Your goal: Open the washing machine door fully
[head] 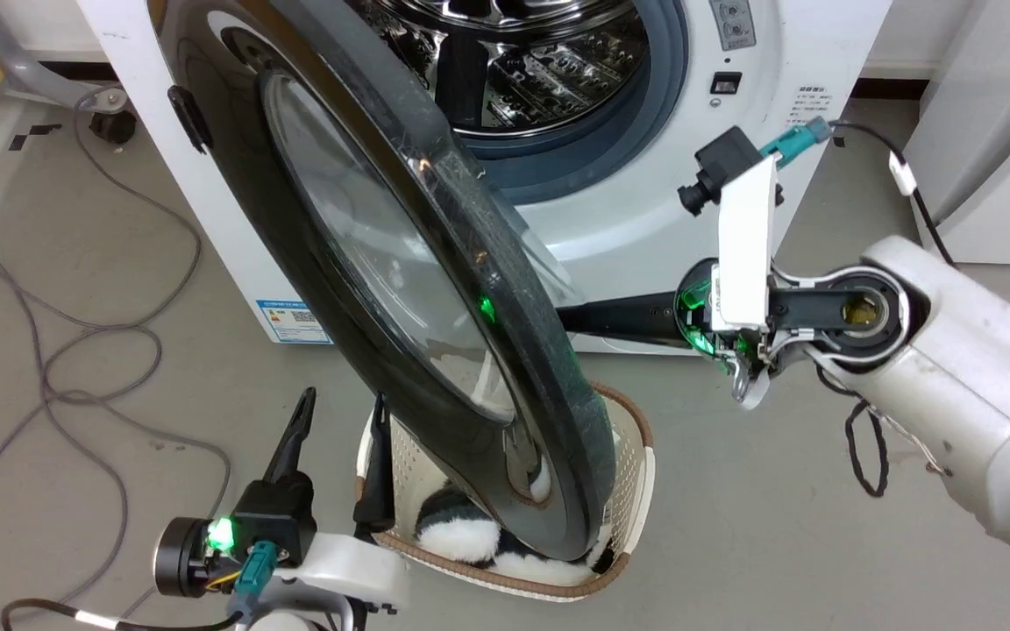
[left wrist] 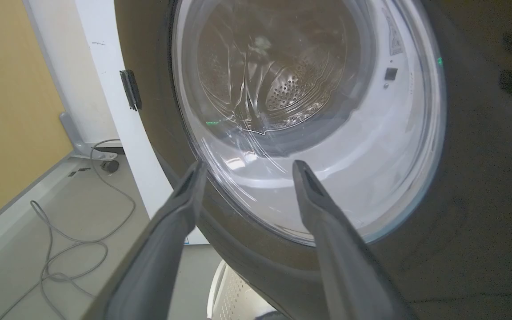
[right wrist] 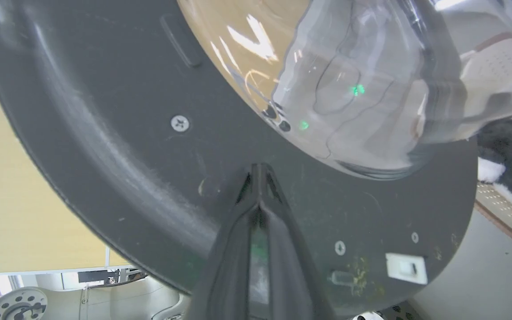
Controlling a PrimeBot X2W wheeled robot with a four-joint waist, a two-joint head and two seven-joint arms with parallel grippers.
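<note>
Door-opening step under way: washing machine door point(head: 365, 289) half open across frame centre, right gripper point(right wrist: 260, 170) pinched closed, empty, tips on its grey inner side, left gripper point(head: 343, 401) spread wide at lower left; next move likely an outward push leftward.

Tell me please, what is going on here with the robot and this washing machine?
The robot is opening the washing machine door, which stands partly open over a laundry basket. The right end effector, fingers shut together, appears to rest its tips on the door's dark grey inner side. The left end effector is open, pointing at the glass window from the outer side, holding nothing.
</note>
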